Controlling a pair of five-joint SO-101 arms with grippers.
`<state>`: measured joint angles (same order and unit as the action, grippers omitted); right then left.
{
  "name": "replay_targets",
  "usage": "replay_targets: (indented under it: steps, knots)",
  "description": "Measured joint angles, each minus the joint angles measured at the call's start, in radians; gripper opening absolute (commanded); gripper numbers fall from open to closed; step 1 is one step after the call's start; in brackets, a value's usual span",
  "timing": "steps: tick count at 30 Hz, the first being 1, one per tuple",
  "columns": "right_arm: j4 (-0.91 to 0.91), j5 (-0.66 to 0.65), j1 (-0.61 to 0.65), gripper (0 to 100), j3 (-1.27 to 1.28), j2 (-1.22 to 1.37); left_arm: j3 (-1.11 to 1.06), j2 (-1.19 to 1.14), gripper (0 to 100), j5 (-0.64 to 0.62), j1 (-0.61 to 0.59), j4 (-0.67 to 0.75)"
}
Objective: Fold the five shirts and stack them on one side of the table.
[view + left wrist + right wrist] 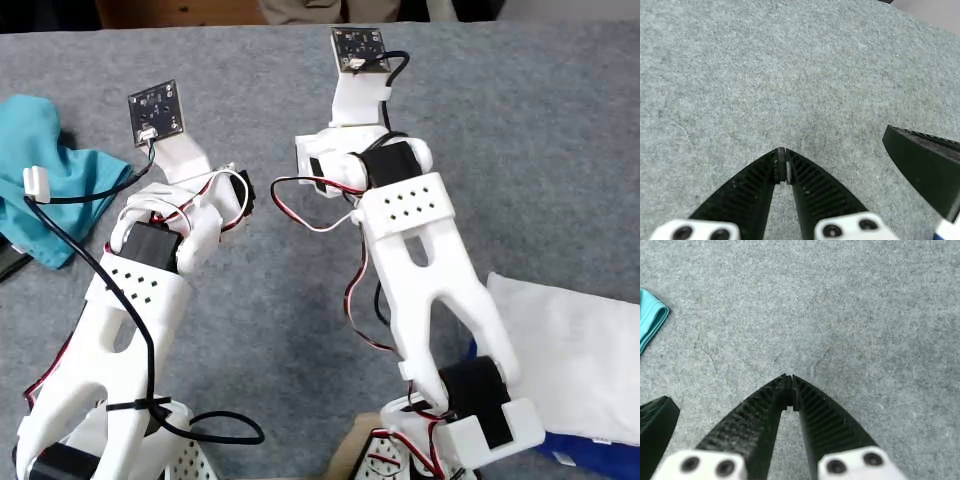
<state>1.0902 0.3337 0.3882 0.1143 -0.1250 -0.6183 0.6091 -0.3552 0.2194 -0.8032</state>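
Observation:
A crumpled teal shirt [45, 180] lies at the table's left edge, and its hem [650, 320] also appears in the right wrist view. At the right front, a folded white shirt [570, 345] rests on a blue shirt [590, 452]. My left gripper [781, 166] is shut with nothing in it, well above bare grey felt. My right gripper [789, 390] is also shut and empty over the felt. The two arms stand side by side mid-table, the left arm [140, 290] near the teal shirt and the right arm [420, 240] beside it.
The grey felt table [270, 330] stretches open behind and between the arms. The right arm's black finger [925, 167] shows in the left wrist view, and the left arm's finger [655, 425] in the right wrist view. A dark flat object [10, 257] sits under the teal shirt's edge.

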Motion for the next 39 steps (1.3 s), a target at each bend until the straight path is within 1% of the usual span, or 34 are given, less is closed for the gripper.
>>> replay_targets:
  steps: [10, 12, 14, 17, 19, 25, 28, 30, 32, 36, 39]
  knots:
    - [0.0, 0.0, 0.0, 0.8, 0.0, 0.0, 0.0, 0.0, 2, 0.005, 0.0, 0.0]
    - [-0.002, 0.0, 0.0, 0.8, 0.006, 0.0, 0.0, 0.0, 2, 0.038, -0.003, -0.012]
    - [-0.009, 0.0, 0.002, 0.8, 0.02, 0.0, 0.0, 0.0, 2, 0.097, -0.034, -0.018]
    - [-0.031, -0.006, 0.0, 0.8, 0.043, 0.0, 0.0, 0.0, 2, 0.163, -0.133, -0.018]
    - [-0.038, -0.046, -0.017, 0.9, 0.041, 0.0, 0.002, 0.0, 2, 0.18, -0.236, -0.023]
    - [-0.031, -0.276, -0.026, 0.9, -0.037, 0.0, 0.043, 0.0, 2, 0.315, -0.603, -0.091]
    - [0.031, -0.368, 0.017, 0.9, -0.127, 0.0, 0.051, 0.0, 2, 0.374, -0.773, -0.094]
    - [0.087, -0.407, 0.054, 1.6, -0.204, 0.021, 0.052, 0.0, 2, 0.399, -0.862, -0.094]
    - [0.152, -0.436, 0.086, 6.5, -0.298, 0.077, 0.052, 0.0, 5, 0.413, -0.937, -0.094]
    - [0.345, -0.503, 0.18, 21.5, -0.529, 0.25, 0.052, 0.0, 16, 0.413, -1.054, -0.094]
    - [0.511, -0.559, 0.265, 27.0, -0.73, 0.422, 0.052, 0.0, 20, 0.402, -1.122, -0.094]
